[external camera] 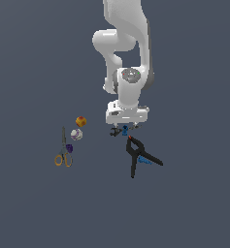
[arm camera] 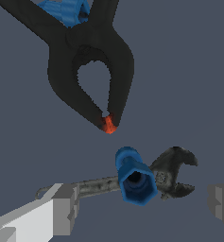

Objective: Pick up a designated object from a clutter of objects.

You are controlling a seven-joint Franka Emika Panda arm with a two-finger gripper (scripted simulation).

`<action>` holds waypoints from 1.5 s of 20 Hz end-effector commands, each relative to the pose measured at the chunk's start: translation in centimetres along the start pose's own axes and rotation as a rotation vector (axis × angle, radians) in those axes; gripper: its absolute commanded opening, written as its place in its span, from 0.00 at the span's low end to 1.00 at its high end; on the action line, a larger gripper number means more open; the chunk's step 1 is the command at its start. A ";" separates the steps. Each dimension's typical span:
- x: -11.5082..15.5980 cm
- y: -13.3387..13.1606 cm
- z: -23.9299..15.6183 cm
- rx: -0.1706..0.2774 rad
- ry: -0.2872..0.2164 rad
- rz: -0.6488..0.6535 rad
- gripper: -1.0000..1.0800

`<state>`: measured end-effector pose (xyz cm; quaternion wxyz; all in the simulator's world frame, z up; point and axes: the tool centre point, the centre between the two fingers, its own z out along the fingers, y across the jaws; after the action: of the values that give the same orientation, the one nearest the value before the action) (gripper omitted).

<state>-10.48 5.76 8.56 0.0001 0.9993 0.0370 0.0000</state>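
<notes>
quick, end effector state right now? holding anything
End effector: open, holding nothing; its fingers stand on either side of the deep-blue bolt-like cylinder, which lies by the black wrench-like tool.

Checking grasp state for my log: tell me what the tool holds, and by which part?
Nothing is held. The tool is open, its fingers standing apart on either side of the blue bolt, which lies by the black wrench.

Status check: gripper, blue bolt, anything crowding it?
Gripper open, straddling blue bolt. Bolt lies against black wrench. Clamp's red tip close by.
</notes>
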 end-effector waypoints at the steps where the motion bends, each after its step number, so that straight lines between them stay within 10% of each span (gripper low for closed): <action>1: -0.1 0.0 0.8 0.000 -0.001 0.000 0.96; 13: -0.1 0.0 4.0 0.000 0.000 0.000 0.96; 14: -0.1 0.0 4.0 0.000 0.000 0.000 0.00; 30: 0.1 0.6 3.2 0.000 0.001 -0.001 0.00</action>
<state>-10.48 5.41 5.06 -0.0001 0.9993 0.0377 -0.0001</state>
